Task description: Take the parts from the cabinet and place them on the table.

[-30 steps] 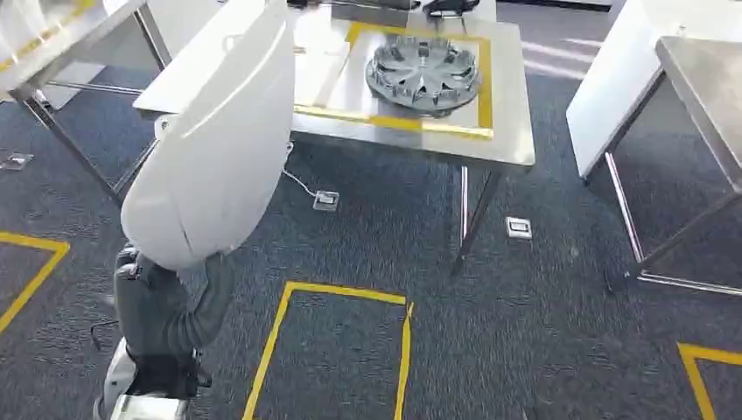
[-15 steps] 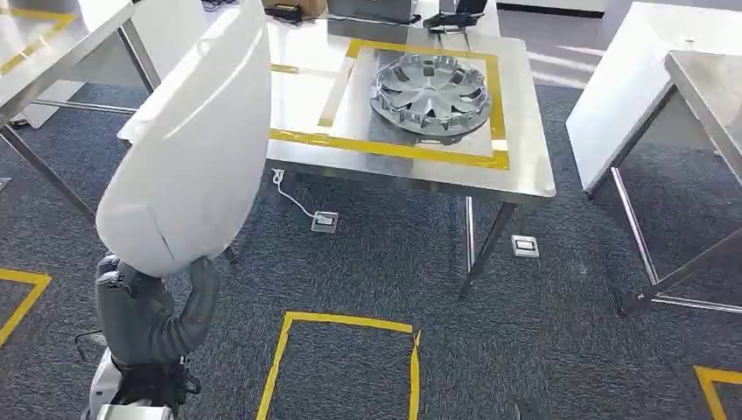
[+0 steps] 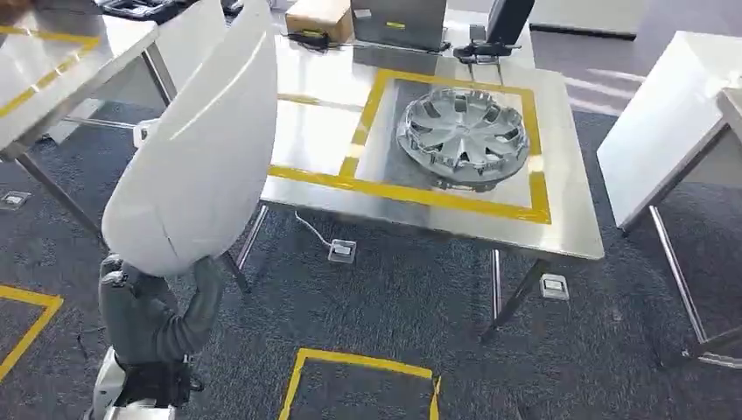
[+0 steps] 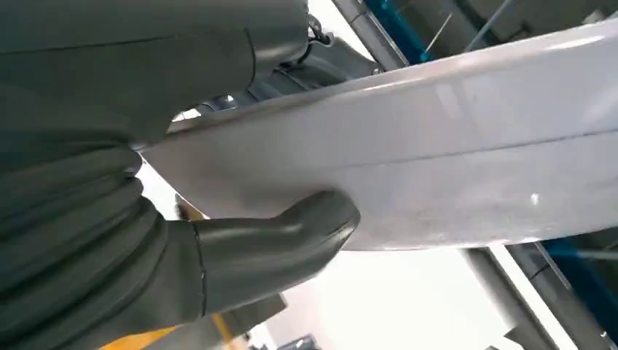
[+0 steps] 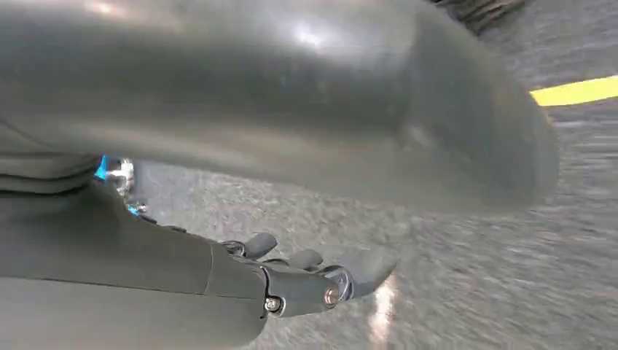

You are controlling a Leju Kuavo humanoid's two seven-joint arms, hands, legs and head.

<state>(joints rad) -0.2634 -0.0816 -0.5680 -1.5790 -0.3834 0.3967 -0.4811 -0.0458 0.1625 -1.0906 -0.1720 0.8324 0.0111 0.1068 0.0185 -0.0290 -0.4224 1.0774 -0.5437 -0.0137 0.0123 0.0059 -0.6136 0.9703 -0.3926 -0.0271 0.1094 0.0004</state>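
I am in the carrying step, my left hand [image 3: 153, 306] gripping the lower edge of the white panel [image 3: 201, 149] held upright beside the steel table [image 3: 569, 236], my right hand [image 5: 306, 281] hanging empty with fingers loosely apart, and next I must lay the panel on the bare taped square [image 3: 311, 131].

One white panel [image 3: 197, 149], one silver hubcap [image 3: 464, 137] (lying inside the yellow tape square), one cardboard box [image 3: 318, 16], two floor sockets [image 3: 342, 251] under one steel desk [image 3: 455, 214].
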